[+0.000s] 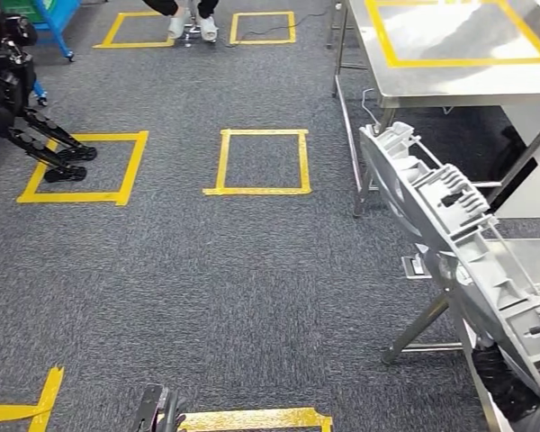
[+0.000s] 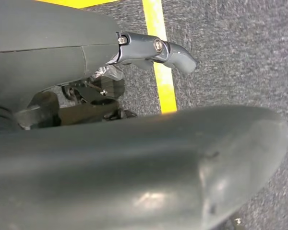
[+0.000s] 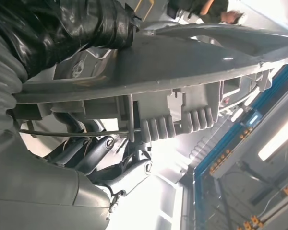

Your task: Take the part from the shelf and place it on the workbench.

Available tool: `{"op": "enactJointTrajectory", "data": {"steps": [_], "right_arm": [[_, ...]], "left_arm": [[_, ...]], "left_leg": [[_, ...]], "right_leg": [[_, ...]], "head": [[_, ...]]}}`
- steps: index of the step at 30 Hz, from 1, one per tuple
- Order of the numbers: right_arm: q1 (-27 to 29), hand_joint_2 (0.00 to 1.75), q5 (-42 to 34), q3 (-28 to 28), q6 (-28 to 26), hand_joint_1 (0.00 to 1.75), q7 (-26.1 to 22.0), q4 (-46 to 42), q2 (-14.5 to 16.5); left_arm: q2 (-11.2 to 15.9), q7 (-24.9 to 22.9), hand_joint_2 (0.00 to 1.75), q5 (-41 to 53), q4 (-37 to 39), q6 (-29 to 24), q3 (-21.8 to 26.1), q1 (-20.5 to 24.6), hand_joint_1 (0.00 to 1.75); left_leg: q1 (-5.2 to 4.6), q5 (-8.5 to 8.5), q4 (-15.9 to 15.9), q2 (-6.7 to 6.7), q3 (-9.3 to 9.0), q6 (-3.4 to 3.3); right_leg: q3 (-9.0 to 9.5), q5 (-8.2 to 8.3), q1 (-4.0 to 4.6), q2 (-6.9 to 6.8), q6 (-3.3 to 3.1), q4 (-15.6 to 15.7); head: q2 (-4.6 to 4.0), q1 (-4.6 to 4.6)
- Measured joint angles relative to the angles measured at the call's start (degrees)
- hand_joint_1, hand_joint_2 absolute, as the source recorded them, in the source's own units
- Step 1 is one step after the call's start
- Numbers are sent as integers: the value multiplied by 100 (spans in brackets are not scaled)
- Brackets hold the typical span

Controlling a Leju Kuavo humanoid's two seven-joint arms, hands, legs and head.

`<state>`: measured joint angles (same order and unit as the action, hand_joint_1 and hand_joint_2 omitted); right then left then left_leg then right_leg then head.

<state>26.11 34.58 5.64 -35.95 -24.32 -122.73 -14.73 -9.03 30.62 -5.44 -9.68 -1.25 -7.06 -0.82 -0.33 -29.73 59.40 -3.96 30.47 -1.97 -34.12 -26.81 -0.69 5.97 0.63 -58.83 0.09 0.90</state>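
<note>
The fingers (image 3: 99, 158) of the right hand (image 3: 81, 143) curl under the long grey part (image 1: 451, 234), with the black-wrapped thumb side pressing on its smooth face from the other side, so the moulding is clamped between them near one end. That end grip leaves most of the part jutting forward and up, ribbed face showing, toward the steel workbench (image 1: 457, 85); my guess is it is carried this way so the free end can be laid on the top first. It hangs in the air beside the bench legs, not touching the bench. The left hand (image 2: 153, 50) hangs over grey carpet and a yellow tape line (image 2: 161, 72), holding nothing that I can see; whether its fingers are spread or curled I cannot tell.
</note>
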Motion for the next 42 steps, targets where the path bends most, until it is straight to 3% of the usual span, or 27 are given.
{"op": "enactJointTrajectory", "data": {"steps": [1, 3, 4, 5, 7, 9, 10, 11, 13, 15, 16, 18, 19, 21, 23, 25, 26, 27, 29, 31, 32, 34, 36, 38, 40, 41, 42], "right_arm": [[1, 175, -4, 0, 0, 175, -3, -1, 0], [16, 175, -13, -1, 0, 175, -14, -2, 0], [27, 175, -19, -2, 1, 175, -20, -3, 0], [28, 175, -23, -3, 2, 175, -27, -3, -1], [10, 175, -32, -4, 4, 175, -42, -4, -3], [-3, 175, -36, -4, 5, 175, -50, -3, -4], [2, 175, -38, -4, 7, 175, -51, -2, -4], [4, 175, -41, -5, 8, 175, -51, -1, -4], [-2, 175, -46, -8, 10, 175, -57, -1, -4], [-8, 175, -52, -10, 13, 175, -67, -5, -4], [-7, 175, -54, -11, 14, 175, -71, -8, -4], [4, 175, -56, -11, 15, 175, -75, -14, -4], [9, 175, -56, -13, 15, 175, -77, -18, -4], [4, 175, -55, -15, 16, 175, -79, -27, -4], [-6, 175, -55, -15, 19, 175, -80, -32, -4], [-6, 175, -56, -15, 26, 175, -80, -32, -4], [-4, 175, -57, -15, 31, 175, -79, -32, -4], [-4, 175, -59, -15, 36, 175, -78, -32, -4], [-9, 175, -63, -15, 46, 175, -78, -33, -4], [-22, 175, -70, -15, 59, 175, -81, -34, -4], [-29, 175, -74, -15, 67, 175, -83, -34, -4], [-29, 175, -85, -14, 84, 175, -86, -34, -4], [-49, 175, -92, -10, 96, 175, -91, -34, -4], [-89, 175, -97, -3, 101, 175, -94, -34, -4], [-95, 175, -96, 2, 103, 175, -95, -33, -4], [-87, 175, -95, 2, 103, 175, -95, -34, -4], [-83, 175, -93, 2, 103, 175, -95, -34, -4]], "left_arm": [[4, -1, 0, 0, 0, 0, 0, 2, 0], [8, -1, 0, 0, 0, -1, 1, 12, 0], [7, 0, 0, 1, 0, -1, 2, 14, 0], [5, 2, 0, 1, 0, -1, 2, 16, 0], [0, 6, 0, 1, 0, 0, 2, 10, 0], [3, 7, 0, 0, 0, 0, 2, -5, 0], [5, 7, 0, 0, 0, 0, 2, -8, 0], [7, 7, 0, 0, 0, 0, 2, -5, 0], [3, 7, 0, 0, 0, 0, 2, 7, 0], [4, 7, 0, 0, 0, 0, 2, 16, 0], [7, 7, 0, -1, 0, 0, 2, 18, 0], [10, 7, 0, -2, 0, -1, 2, 21, 0], [11, 7, 0, -2, 0, -1, 2, 25, 0], [11, 9, 0, -2, 0, -1, 1, 34, 0], [13, 11, 0, -2, 0, 0, 0, 22, 0], [19, 11, 0, -2, 0, 0, 0, 0, 0], [22, 11, 0, -2, 0, -1, 0, -5, 0], [24, 11, 0, -2, 0, -1, 0, -4, 0], [29, 11, 0, -2, 0, -1, 0, 0, 0], [38, 11, 0, -2, 0, 0, 0, -1, 0], [43, 11, 0, -3, 0, 0, 1, -1, 0], [53, 11, 0, -7, 0, 0, 2, 11, 0], [58, 16, 0, -11, 0, 0, 4, 22, 0], [62, 22, 0, -11, 0, 0, 4, 10, 0], [70, 24, 0, -14, 0, -1, 4, -8, 0], [74, 27, 0, -16, 0, -2, 4, -11, 0], [75, 32, 0, -18, 0, -2, 4, -9, 0]], "left_leg": [[-5, 4, -110, -66, -39, -10], [-1, 18, -206, 25, -59, -22], [8, 47, -256, 95, -74, -36], [16, 79, -309, 171, -91, -56], [9, 108, -363, 336, -110, -81], [-8, 100, -362, 505, -107, -90], [-12, 92, -359, 586, -108, -88], [-11, 81, -353, 661, -110, -79], [-9, 43, -323, 790, -122, -43], [-33, -6, -273, 882, -124, 14], [-44, -21, -258, 922, -128, 40], [-46, -38, -253, 1006, -142, 85], [-34, -78, -223, 976, -139, 113], [-7, -312, 122, 745, -4, 167], [15, -666, 884, 510, 339, 192], [19, -786, 1426, 462, 626, 186], [17, -677, 1400, 447, 644, 168], [16, -475, 1157, 407, 562, 143], [20, -41, 404, 162, 270, 79], [23, 107, -83, -55, 77, 48], [19, 91, -150, -71, 53, 42], [22, 120, -227, 56, 31, 17], [37, 173, -325, 209, 4, -36], [30, 188, -360, 373, -2, -69], [25, 182, -354, 543, 2, -71], [28, 174, -349, 621, 2, -61], [34, 162, -339, 693, 0, -44]], "right_leg": [[-28, 20, -14, 60, 32, 4], [-92, 57, -40, 169, 106, 22], [-133, 33, -35, 115, 132, -10], [-214, -54, -23, -16, 152, -140], [-502, -381, -1, -378, 180, -730], [-811, -658, -12, -537, 219, -1409], [-856, -664, -20, -565, 236, -1530], [-775, -562, -27, -592, 250, -1410], [-337, -237, -33, -746, 265, -644], [22, -84, -13, -896, 212, -40], [77, -96, 4, -918, 174, 51], [77, -82, 20, -808, 91, 51], [74, -71, 15, -756, 61, 62], [79, -46, -8, -654, -2, 85], [78, -37, -8, -535, -39, 87], [80, -34, 5, -387, -48, 85], [84, -33, 10, -307, -49, 83], [91, -33, 13, -230, -49, 82], [94, -30, 16, -86, -37, 73], [51, -10, 3, 52, 10, 61], [22, 8, -9, 120, 47, 62], [-58, 27, -29, 162, 114, 62], [-206, -143, -11, -127, 151, -185], [-493, -505, -7, -466, 181, -844], [-728, -706, -34, -548, 225, -1406], [-706, -656, -52, -567, 247, -1408], [-566, -514, -67, -603, 268, -1179]], "head": [[0, 4], [0, 19], [0, 14], [0, 6], [0, -12], [0, -17], [0, -16], [0, -17], [0, -19], [0, -12], [0, -8], [0, -3], [0, -1], [0, 20], [0, 37], [0, 36], [0, 35], [0, 34], [0, 32], [0, 32], [0, 35], [0, 32], [0, -5], [0, -41], [0, -46], [0, -46], [0, -47]]}}
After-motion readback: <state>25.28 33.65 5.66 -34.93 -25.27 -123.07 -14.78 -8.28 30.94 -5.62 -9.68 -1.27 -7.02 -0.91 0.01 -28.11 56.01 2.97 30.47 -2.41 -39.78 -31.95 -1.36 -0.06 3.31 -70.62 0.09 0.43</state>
